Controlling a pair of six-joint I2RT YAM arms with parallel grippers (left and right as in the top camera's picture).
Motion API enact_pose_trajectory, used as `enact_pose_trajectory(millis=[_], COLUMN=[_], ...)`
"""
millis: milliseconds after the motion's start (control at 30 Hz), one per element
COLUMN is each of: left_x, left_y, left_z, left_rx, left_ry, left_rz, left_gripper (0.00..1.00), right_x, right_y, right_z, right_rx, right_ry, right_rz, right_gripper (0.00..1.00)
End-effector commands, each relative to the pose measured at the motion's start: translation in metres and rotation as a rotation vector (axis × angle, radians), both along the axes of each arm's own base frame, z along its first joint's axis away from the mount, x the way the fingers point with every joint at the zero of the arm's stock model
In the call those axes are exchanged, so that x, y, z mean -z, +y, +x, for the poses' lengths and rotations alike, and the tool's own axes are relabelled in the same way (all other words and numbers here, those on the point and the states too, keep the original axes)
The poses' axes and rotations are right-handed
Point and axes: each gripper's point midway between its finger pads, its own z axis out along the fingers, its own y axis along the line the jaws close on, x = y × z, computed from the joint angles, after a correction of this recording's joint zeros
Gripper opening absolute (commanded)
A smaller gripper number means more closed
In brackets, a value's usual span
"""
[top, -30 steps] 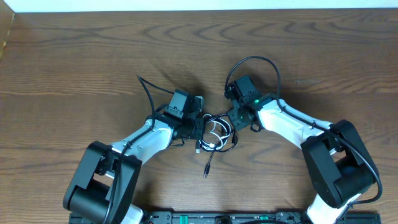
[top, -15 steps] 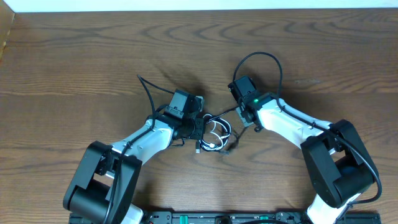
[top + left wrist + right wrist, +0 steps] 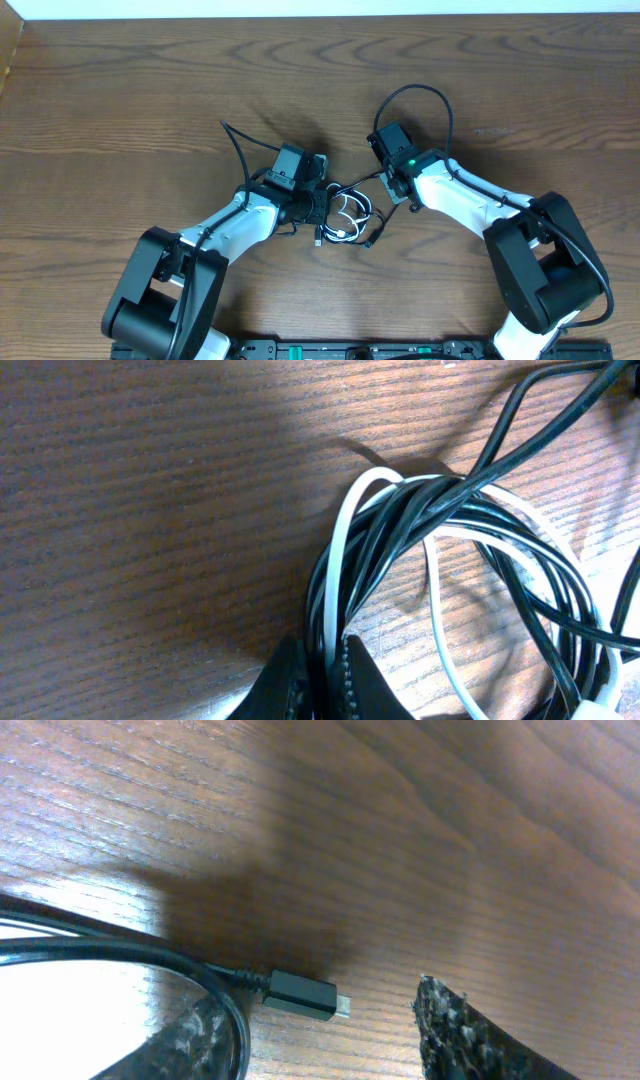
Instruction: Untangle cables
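Cables, glossy black and white loops, pinched by left gripper.

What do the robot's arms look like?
The left arm and right arm have smooth white shells with chunky black joints and bases. A thin black wire loops off each. The right one has a tiny green light. The left tool and right tool have dark fingers, the right's speckled.

Black cable, white cable, one tangled coil.
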Motion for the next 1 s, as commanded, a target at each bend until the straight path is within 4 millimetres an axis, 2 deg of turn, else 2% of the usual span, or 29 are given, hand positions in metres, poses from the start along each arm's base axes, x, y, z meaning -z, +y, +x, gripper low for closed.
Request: enact_pose_trajectory(millis=[0,67,133,333,433,500,700,733,867,967], left_x=[0.028,0.028,0.028,0.028,0.026,0.019,-0.021,-0.028,-0.049,-0.055], left_y=[0.016,0.016,0.016,0.016,0.016,0.015,0.01,0.011,0.024,0.036], left_z=[-0.02,-0.02,-0.02,-0.02,-0.02,-0.018,-0.003,-0.001,-0.001,-0.008], left_rx=[0.006,0.006,0.006,0.006,0.005,0.004,0.0,-0.006,-0.037,-0.081], left_ry=[0.074,0.074,0.074,0.074,0.074,0.066,-0.005,-0.018,-0.046,-0.02], left_rz=[0.094,0.094,0.094,0.093,0.094,0.09,0.063,0.068,0.121,0.147], left_gripper=[0.08,0.08,0.08,0.08,0.07,0.13,0.17,0.22,0.23,0.24], right_x=[0.04,0.04,0.04,0.044,0.044,0.044,0.042,0.041,0.037,0.034], right_y=[-0.02,-0.02,-0.02,-0.015,-0.017,-0.018,-0.017,-0.016,-0.014,-0.013], right_z=[-0.028,-0.027,-0.026,-0.03,-0.029,-0.028,-0.025,-0.024,-0.021,-0.019], right_rx=[-0.128,-0.13,-0.127,-0.127,-0.121,-0.116,-0.104,-0.095,-0.074,-0.057], right_ry=[0.166,0.163,0.166,0.195,0.196,0.195,0.183,0.179,0.165,0.156], right_rz=[-0.108,-0.107,-0.093,-0.031,-0.028,-0.028,-0.019,-0.015,-0.002,0.012], right_gripper=[0.45,0.28,0.18,0.01,0.01,0.01,0.01,0.01,0.01,0.01])
